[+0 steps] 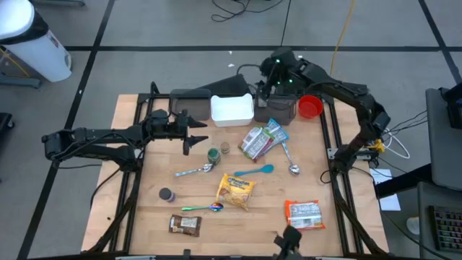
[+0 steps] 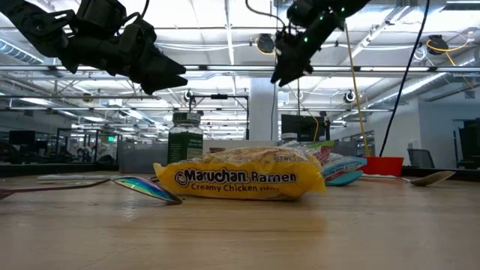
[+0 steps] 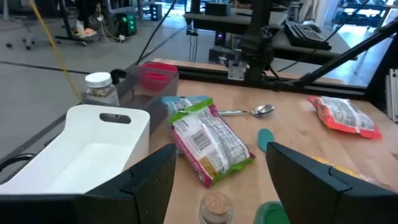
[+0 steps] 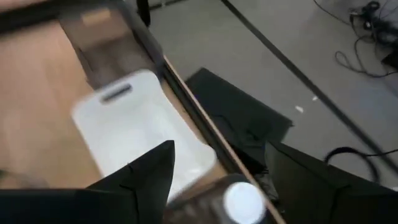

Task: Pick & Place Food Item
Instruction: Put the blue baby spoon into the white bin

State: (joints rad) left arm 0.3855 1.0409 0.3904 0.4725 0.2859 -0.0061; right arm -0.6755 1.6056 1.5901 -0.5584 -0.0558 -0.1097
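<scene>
Hovering over the far edge of the table (image 1: 144, 217), the right gripper (image 1: 266, 81) has its fingers spread with nothing between them. From its wrist view it's looking down at a white-capped jar (image 4: 244, 202) sitting in the dark grey bin (image 1: 283, 110), with the white bin (image 1: 232, 109) just left of it. A red cup (image 1: 310, 107) sits right of the grey bin.

Left gripper (image 1: 195, 134) is up in the air at the left-middle of the table, fingers also spread and empty, pointing toward a green-lidded jar (image 1: 213, 154) and a small brown-topped jar (image 1: 225, 147) near it.

Food stuff is all over the place: the Maruchan ramen pack (image 1: 237, 191) is about in the middle, lying flat, a couple of snack packets (image 1: 261, 139) are stacked near the bins, an orange packet (image 1: 303, 214) is near-right, and a brown bar (image 1: 185, 224) is near-left. Spoons everywhere too: a metal spoon (image 1: 193, 171), a teal spoon (image 1: 254, 171), another metal spoon (image 1: 287, 159) and a shiny iridescent spoon (image 1: 203, 208). A small dark-lidded pot (image 1: 167, 195) sits on the left side.
</scene>
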